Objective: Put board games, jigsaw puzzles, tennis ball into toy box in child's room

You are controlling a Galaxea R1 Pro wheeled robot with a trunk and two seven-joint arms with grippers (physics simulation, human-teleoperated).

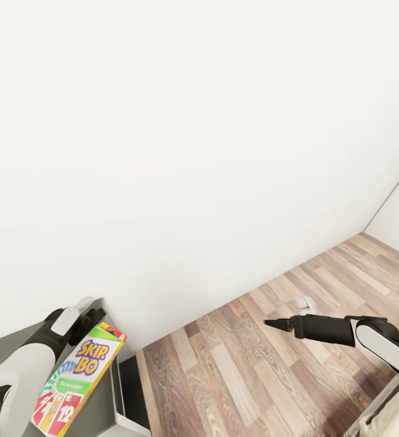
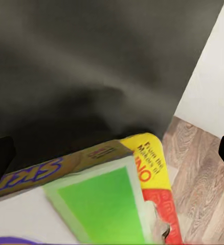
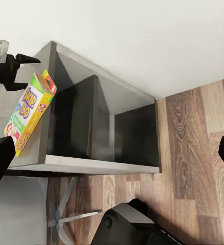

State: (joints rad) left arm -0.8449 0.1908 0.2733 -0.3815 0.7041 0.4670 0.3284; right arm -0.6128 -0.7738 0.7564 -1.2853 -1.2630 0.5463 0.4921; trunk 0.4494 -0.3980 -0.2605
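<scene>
The SKIP-BO box (image 1: 78, 379) rests by our open left gripper (image 1: 85, 320) on the grey cabinet top (image 1: 105, 400). Right gripper (image 1: 276, 325) hangs empty, fingers apart.

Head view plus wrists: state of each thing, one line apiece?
SKIP-BO box: not held, by the left claw, on the grey cabinet top.
Left claw: open and empty, by the SKIP-BO box.
Right claw: empty, over wood floor; open or shut unclear.
Grey cabinet: open-fronted, compartments dark.
</scene>
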